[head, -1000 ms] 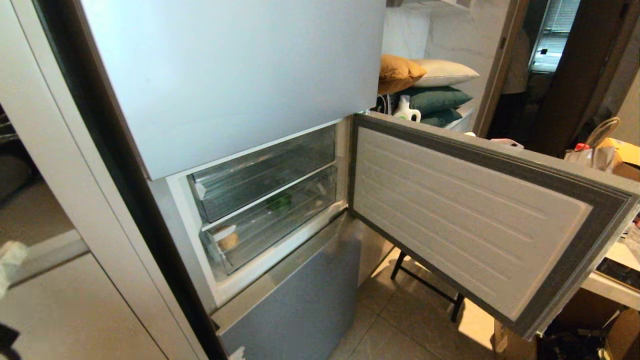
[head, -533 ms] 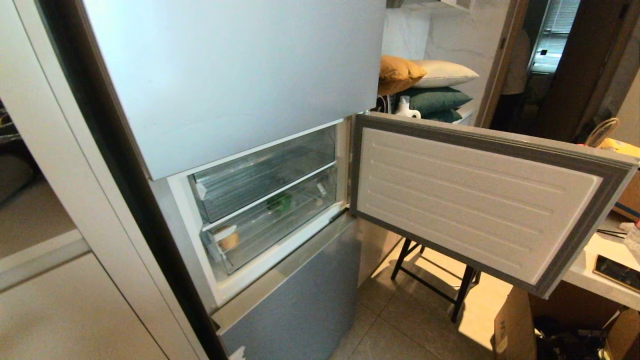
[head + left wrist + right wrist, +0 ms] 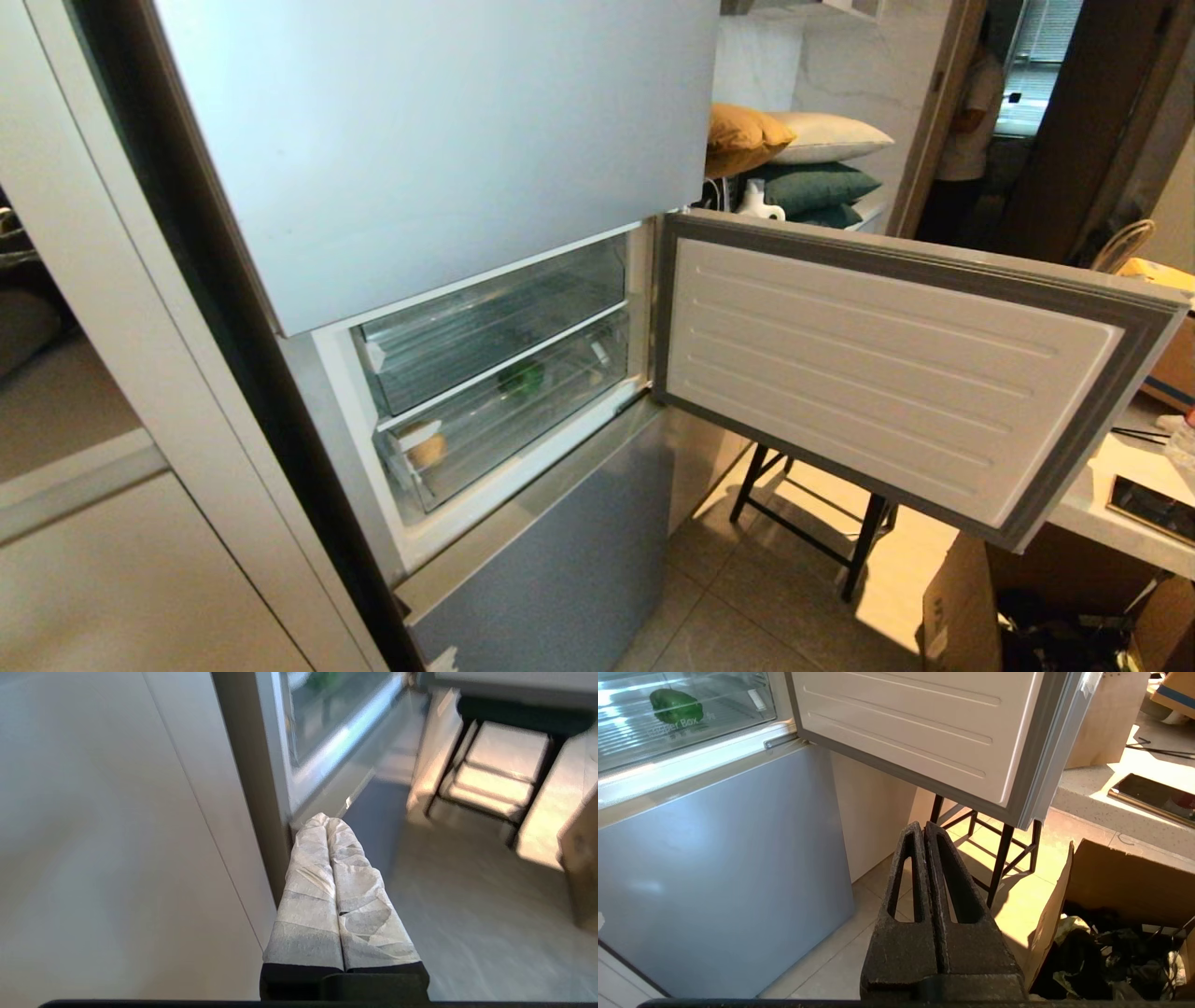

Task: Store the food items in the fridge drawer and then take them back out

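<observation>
Left gripper [image 3: 327, 820]: fingers closed, empty | right gripper [image 3: 923, 828]: fingers closed, empty | bell pepper [image 3: 676, 705], potato [image 3: 428, 450]: beyond fingertips, stored in fridge drawer [image 3: 523, 425], awaiting retrieval.

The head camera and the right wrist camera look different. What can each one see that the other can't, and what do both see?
Only the head view shows the potato, the pillows and a person in the doorway. Only the right wrist view shows the right gripper, jaws shut. Both show the green pepper in the drawer, the open door and the black stool.
</observation>
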You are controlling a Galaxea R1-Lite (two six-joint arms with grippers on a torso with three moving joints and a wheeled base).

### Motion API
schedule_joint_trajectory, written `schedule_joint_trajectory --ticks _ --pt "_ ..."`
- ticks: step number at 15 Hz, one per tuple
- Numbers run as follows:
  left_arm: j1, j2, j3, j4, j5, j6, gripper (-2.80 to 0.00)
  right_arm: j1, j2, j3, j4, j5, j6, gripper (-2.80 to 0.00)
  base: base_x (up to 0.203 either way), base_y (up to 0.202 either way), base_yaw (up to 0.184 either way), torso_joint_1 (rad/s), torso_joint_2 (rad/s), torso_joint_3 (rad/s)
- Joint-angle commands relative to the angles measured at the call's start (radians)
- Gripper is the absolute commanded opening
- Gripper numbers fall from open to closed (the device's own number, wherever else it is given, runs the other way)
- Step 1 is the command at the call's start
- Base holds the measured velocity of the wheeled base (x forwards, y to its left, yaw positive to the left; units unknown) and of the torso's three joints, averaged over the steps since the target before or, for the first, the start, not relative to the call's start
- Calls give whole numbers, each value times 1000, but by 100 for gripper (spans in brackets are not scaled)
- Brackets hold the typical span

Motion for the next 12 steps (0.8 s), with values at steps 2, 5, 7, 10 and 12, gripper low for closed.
schedule_joint_trajectory --ticks 2,5,7,10,12 --pt "7 -194 5 59 24 13 -280 0 1 0 0 1 -5 -280 0 0 0 0 0 0" --pt "11 -184 11 63 40 11 -280 0 0 0 0 -1 2 -280 0 0 0 0 0 0" --pt "11 -184 11 63 40 11 -280 0 0 0 0 -1 0 -280 0 0 0 0 0 0" --pt "11 -184 11 63 40 5 -280 0 0 0 0 -1 -1 -280 0 0 0 0 0 0" --pt "11 -184 11 63 42 0 -280 0 0 0 0 -1 -1 -280 0 0 0 0 0 0"
